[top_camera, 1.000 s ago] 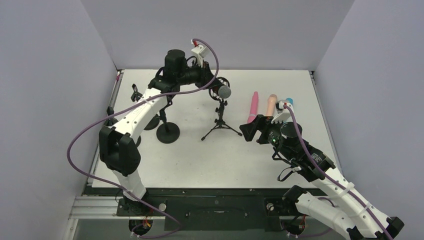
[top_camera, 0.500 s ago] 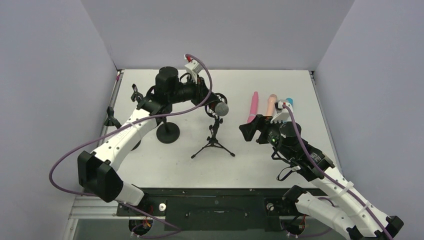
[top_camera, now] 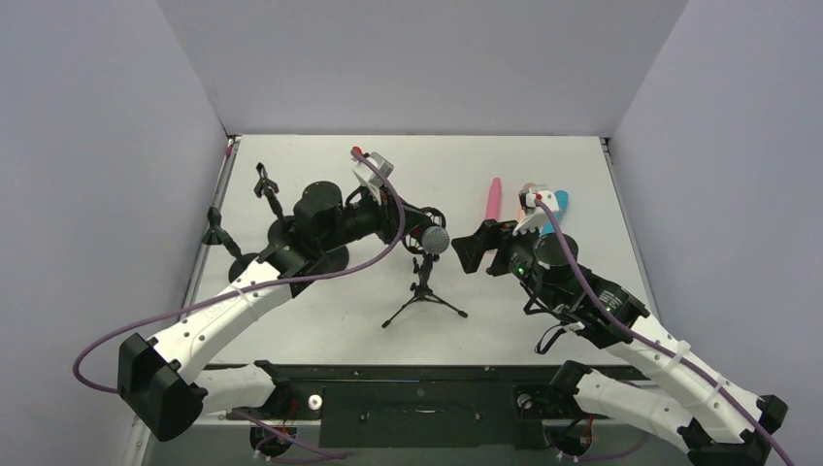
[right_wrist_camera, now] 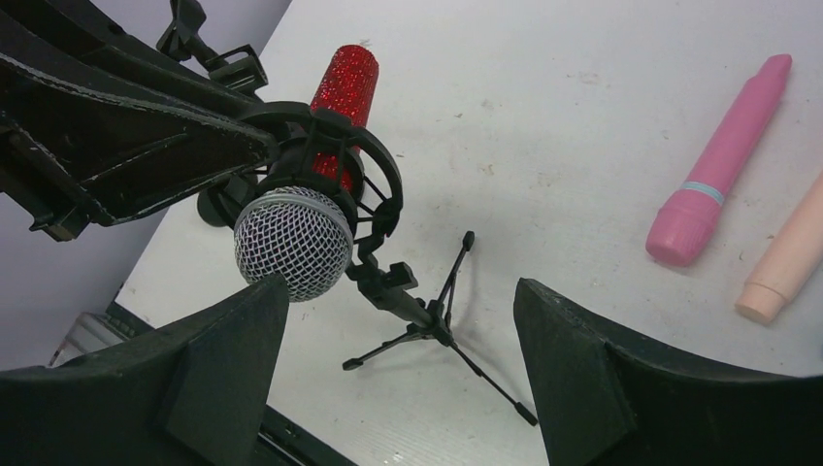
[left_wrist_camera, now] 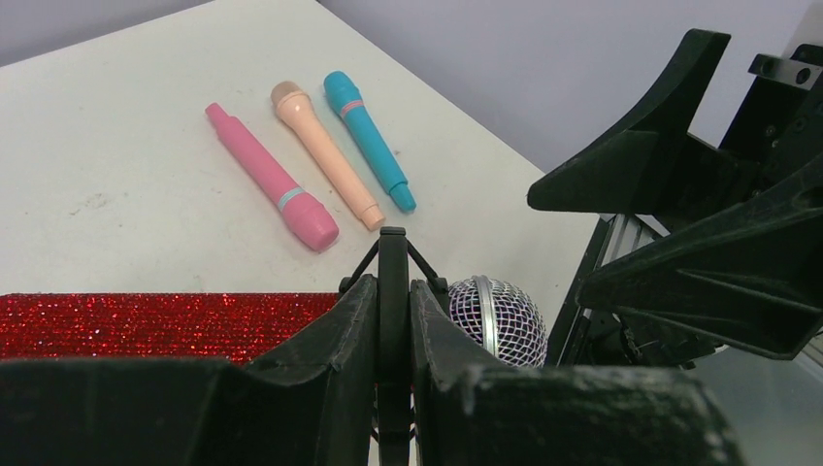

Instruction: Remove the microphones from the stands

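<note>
A: Locate red glitter microphone with silver mesh head (right_wrist_camera: 291, 243).
B: Sits tilted in ring cradle (left_wrist_camera: 392, 248) atop black tripod stand (top_camera: 423, 296), held up above white table (top_camera: 330, 320), between both pincers.
A: Check left gripper (left_wrist_camera: 393, 291).
B: Pinched fully shut on cradle's thin black ring, right beside the mesh head. Runs alongside the red barrel.
A: Check right gripper (right_wrist_camera: 398, 286).
B: Spread wide, gripping nothing. Faces the mesh head from close by. Apart from it overhead, not yet around it.
</note>
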